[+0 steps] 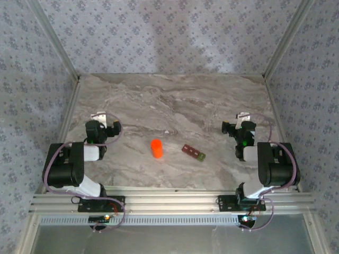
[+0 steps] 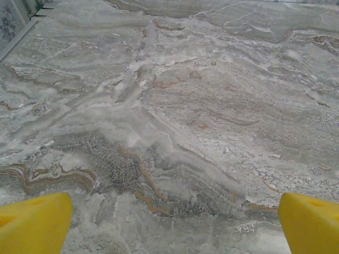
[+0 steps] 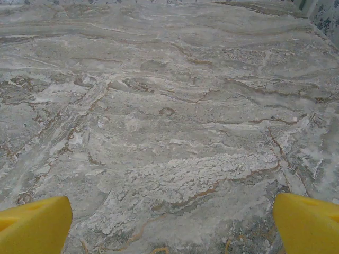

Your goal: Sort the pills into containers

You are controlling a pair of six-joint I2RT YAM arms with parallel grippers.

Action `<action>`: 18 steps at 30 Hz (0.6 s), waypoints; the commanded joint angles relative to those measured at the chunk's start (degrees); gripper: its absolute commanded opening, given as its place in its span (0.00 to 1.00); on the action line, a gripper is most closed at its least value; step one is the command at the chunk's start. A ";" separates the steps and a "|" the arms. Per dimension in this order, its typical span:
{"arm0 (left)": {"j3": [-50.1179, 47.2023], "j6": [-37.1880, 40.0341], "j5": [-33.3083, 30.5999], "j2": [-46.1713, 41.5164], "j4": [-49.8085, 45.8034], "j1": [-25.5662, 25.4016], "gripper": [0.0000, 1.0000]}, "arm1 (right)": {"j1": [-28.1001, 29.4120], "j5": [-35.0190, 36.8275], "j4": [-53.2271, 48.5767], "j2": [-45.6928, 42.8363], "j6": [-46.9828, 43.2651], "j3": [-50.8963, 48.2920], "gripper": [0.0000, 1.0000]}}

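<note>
I have both arms tucked back near their bases, and neither is holding anything. The left gripper [image 1: 100, 117] is released: on its wrist camera the two yellow fingers [image 2: 34, 225] sit at opposite bottom corners of the view, spread wide, with bare grey marble surface [image 1: 175, 98] between them. The right gripper [image 1: 242, 117] is released as well, its yellow fingers [image 3: 310, 225] just as far apart over veined stone. From above, the orange bottle [image 1: 156, 148] stands upright to the right of the left gripper and somewhat closer to the arm bases, well apart from it. The containers [image 1: 194, 153], a short dark red-brown strip with a green end [image 1: 202, 156], lie flat to the left of the right gripper and slightly nearer the bases, also well apart from it. The strip lies at an angle, its green end pointing toward the right arm's side. Bottle and strip sit near each other without touching, both between the two grippers. I cannot tell from this height whether any compartment is open or filled.
</note>
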 commanded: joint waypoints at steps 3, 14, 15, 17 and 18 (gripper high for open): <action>1.23 0.04 -0.57 0.60 1.40 0.53 1.00 | 0.35 0.11 1.17 0.56 -1.02 1.50 1.00; 1.36 0.11 -0.68 0.61 1.17 0.55 1.00 | 0.10 -0.65 0.99 0.56 -0.81 1.51 1.00; 1.17 0.13 -0.47 0.60 1.56 0.52 1.00 | 0.07 -0.71 1.30 0.57 -0.73 1.40 1.00; 0.79 0.63 0.86 0.28 2.15 0.55 0.99 | -0.33 -0.93 1.98 0.52 0.02 0.85 1.00; 0.39 0.73 1.03 -0.09 2.59 0.56 0.99 | -0.73 -0.89 2.84 0.39 0.65 0.28 1.00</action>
